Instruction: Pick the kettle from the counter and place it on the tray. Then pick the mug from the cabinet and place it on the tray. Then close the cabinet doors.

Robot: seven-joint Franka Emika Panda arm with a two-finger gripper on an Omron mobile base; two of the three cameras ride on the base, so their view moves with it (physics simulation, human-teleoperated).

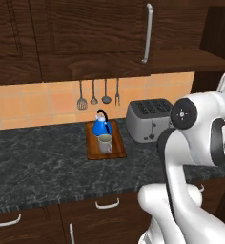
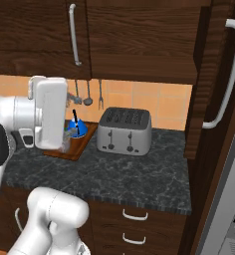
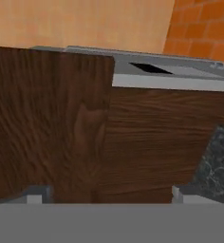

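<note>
The blue kettle (image 1: 102, 127) stands at the back of the wooden tray (image 1: 117, 153) on the dark counter (image 1: 38, 162). Right in front of it on the tray sits the grey mug (image 1: 105, 143). From the right base view the kettle (image 2: 77, 128) peeks out behind my arm. The left cabinet door (image 1: 95, 28) is shut. The right cabinet door (image 2: 201, 74) stands swung out, edge-on, with its bar handle (image 2: 224, 74) facing right. My gripper (image 3: 107, 195) is open, held close to a dark wood panel (image 3: 47, 123), nothing between its fingertips (image 3: 38, 193).
A silver toaster (image 1: 148, 119) stands right of the tray, its slotted top (image 3: 152, 70) showing in both base views. Utensils (image 1: 97, 95) hang on the tiled wall. A grey appliance (image 2: 234, 199) flanks the counter's right end. Drawers (image 1: 107, 205) run below the worktop.
</note>
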